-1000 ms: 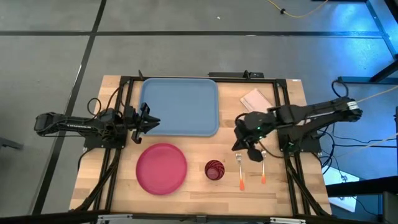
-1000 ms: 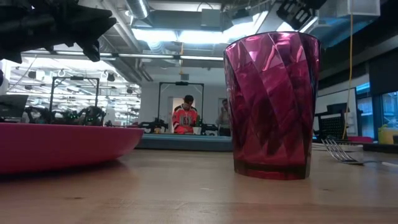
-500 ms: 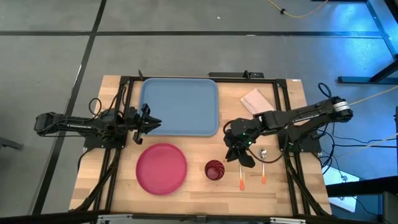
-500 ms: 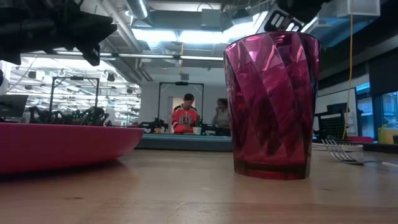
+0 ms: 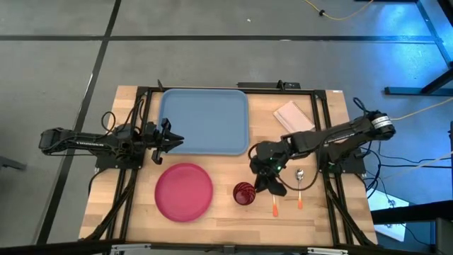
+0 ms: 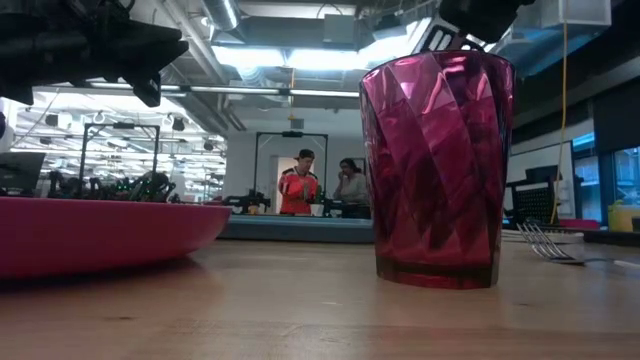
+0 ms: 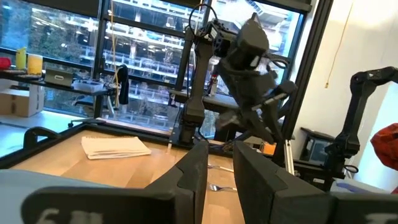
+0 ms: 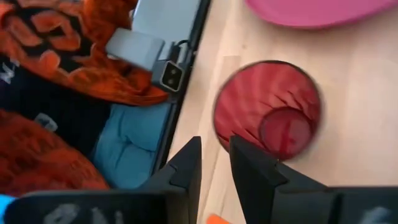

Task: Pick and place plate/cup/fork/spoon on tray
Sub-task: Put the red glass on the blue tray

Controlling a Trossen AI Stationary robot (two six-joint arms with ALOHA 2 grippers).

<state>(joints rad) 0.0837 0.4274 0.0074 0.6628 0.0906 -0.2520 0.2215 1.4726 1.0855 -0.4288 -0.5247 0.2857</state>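
The maroon cup (image 5: 244, 193) stands upright on the table near the front edge, and it looms large in the low view (image 6: 437, 170). The pinkish-red plate (image 5: 184, 191) lies flat to its left. The light-blue tray (image 5: 204, 120) lies at the back. The fork (image 5: 274, 205) and the spoon (image 5: 300, 188) lie to the right of the cup. My right gripper (image 5: 263, 183) hovers open just right of the cup, above the fork's head. Its wrist view looks down into the cup (image 8: 267, 109). My left gripper (image 5: 175, 138) waits open at the tray's left edge.
A pale folded napkin (image 5: 293, 115) lies at the back right, behind my right arm. Bare wood shows between the plate and the cup. In the low view, people stand in the room far behind the table (image 6: 300, 185).
My right gripper has moved toward the table's left and near edges, from above the spoon and fork to just beside the cup. The cup, plate, fork and spoon have stayed where they were.
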